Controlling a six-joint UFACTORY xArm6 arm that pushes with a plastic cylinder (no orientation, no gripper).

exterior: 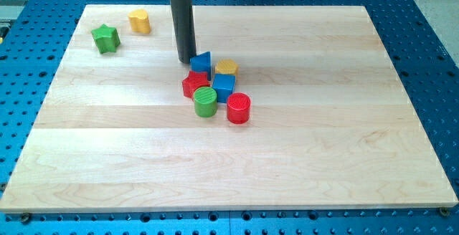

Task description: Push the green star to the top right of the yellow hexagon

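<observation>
Status: task not done, by my reading. Green star (105,39) sits near board's upper-left corner, at approx. 9–10 o'clock from the yellow hexagon (140,21), far from it, wide gap showing. Target spot is approx. 1–2 o'clock of the hexagon, so the star is on the wrong side entirely.

My tip (186,59) rests on the board well apart from the star but close to the hexagon, approx. 9 o'clock from the latter. It is just beside the blue triangular block (201,62); contact or not, cannot tell. No hand fitted, rod only, so nothing to open or close and nothing held.

Remaining, est.: reposition tip to the star's far side, then carry the star round the hexagon w/o nudging it.

Cluster near tip: yellow hexagon; not task items: red star-like block (193,84); blue cube (224,86); green cylinder (205,102); red cylinder (239,109). Packed close, several touching.

Surface: pale wooden board (323,142), planked, flat. It lies on a blue perforated table (430,20). Room beyond not visible.
</observation>
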